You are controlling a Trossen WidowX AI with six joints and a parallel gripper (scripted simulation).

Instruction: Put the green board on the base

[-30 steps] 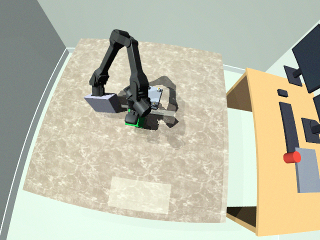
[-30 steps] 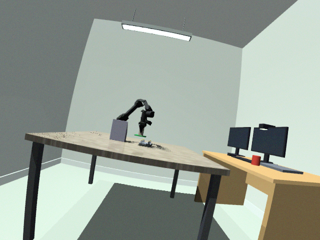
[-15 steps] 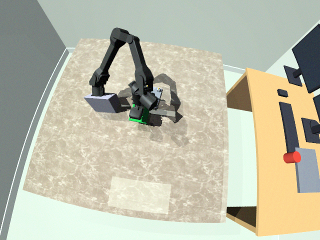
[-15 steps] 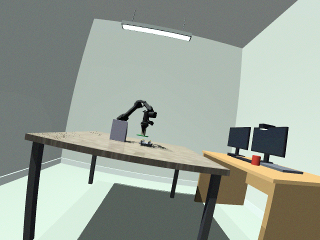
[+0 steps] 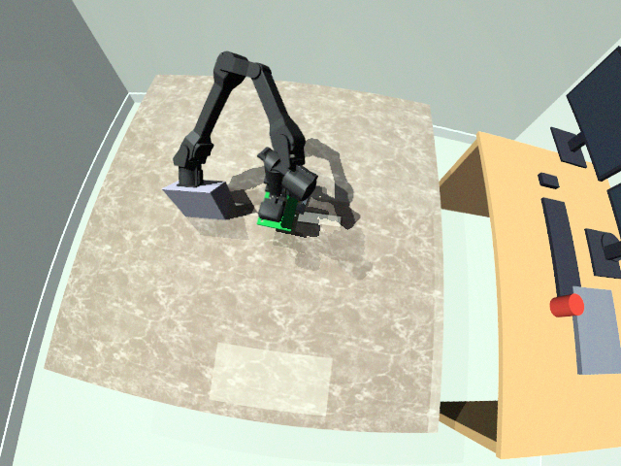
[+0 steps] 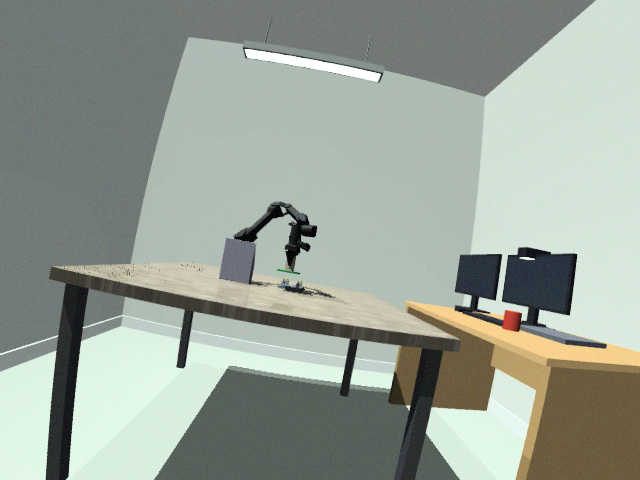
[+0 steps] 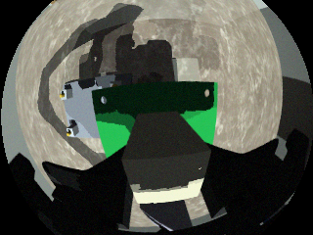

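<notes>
Nearest, our gripper (image 5: 272, 209) (image 6: 290, 265) (image 7: 160, 143) sits part-open, fingers clamped on handle (image 7: 166, 144). Green board (image 5: 288, 216) (image 6: 280, 270) (image 7: 115, 133) hangs below, roughly level, handle up. Beneath and partly sideways, we see grey base (image 5: 303, 204) (image 6: 293, 288) (image 7: 82, 114) on table (image 5: 301, 301) (image 6: 206, 299) (image 7: 245, 73) (two gold-tipped posts peek out). Board's clear of pins. Farther off: desk (image 5: 526, 350) (image 6: 465, 322), red cylinder (image 5: 567, 305) (image 6: 511, 320).
</notes>
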